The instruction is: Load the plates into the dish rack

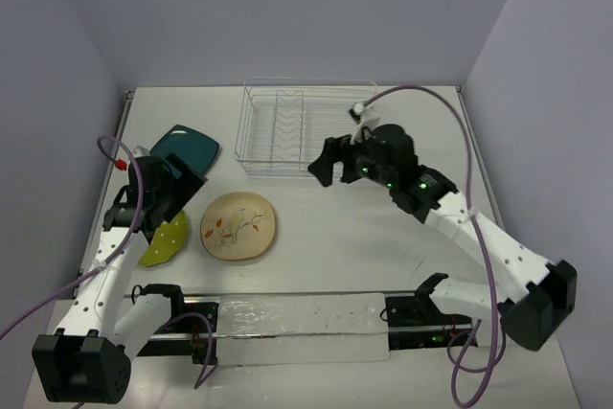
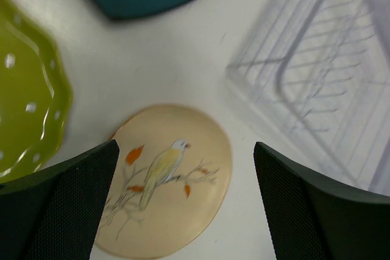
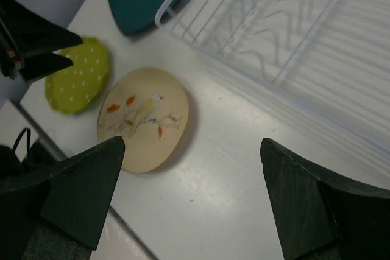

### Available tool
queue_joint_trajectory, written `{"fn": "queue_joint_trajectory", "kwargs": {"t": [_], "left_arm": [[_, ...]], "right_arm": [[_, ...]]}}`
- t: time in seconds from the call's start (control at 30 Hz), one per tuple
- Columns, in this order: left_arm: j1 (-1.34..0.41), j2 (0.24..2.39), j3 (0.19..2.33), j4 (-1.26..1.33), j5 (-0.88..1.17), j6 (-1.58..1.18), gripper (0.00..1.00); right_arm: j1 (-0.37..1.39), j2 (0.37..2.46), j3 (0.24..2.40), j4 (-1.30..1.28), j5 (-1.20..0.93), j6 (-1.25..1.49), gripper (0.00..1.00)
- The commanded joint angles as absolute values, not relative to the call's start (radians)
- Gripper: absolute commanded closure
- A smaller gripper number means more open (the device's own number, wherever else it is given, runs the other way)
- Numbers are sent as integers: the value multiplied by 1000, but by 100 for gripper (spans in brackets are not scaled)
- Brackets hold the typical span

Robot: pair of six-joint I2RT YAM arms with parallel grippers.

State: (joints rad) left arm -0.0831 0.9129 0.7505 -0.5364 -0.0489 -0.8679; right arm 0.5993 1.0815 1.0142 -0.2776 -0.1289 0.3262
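White arm links (image 1: 498,246), black joints (image 1: 81,366), purple cables (image 1: 419,89), small green lights (image 1: 419,182).

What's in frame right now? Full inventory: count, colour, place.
Round beige plate with bird motif: one, beige, flat on the table in front of the rack.
Round lime-green plate with white dots: one, green, left of the beige plate, partly hidden by the left arm.
Dark teal rounded-square plate: one, teal, left of the rack.
Silvery wire dish rack: one, silver, far middle, holding no plates.
White table: one, white.
Translucent strip: one, clear, near edge between the bases.
Purple cables: two, one per arm.
Left gripper: black, open, empty, by the teal and green plates.
Right gripper: black, open, empty, before the rack.
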Motion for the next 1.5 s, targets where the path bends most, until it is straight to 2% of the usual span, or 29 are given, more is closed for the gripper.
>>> {"fn": "queue_joint_trajectory", "kwargs": {"t": [0.0,0.27,0.43,0.87,1.0,1.2,1.3,1.47], "left_arm": [[-127,849,653,-586,-32,-951,1],[-220,896,546,-589,-81,-1089,1],[-234,962,541,-617,-132,-1158,1],[-239,956,509,-669,-173,-1207,1],[-238,932,441,-575,-101,-1216,7],[-239,917,405,-563,-111,-1208,20],[-238,938,395,-553,-114,-1197,28],[-238,959,367,-503,-74,-1195,36]], "right_arm": [[731,1191,961,-172,-44,364,0],[790,1379,952,-63,-85,407,0],[808,1508,988,-18,-118,432,0],[836,1763,1067,71,-236,519,0],[836,1819,1081,91,-285,550,0],[853,1899,1109,115,-337,628,1],[861,1926,1112,130,-336,658,1],[864,1963,1109,126,-311,713,1]]}}
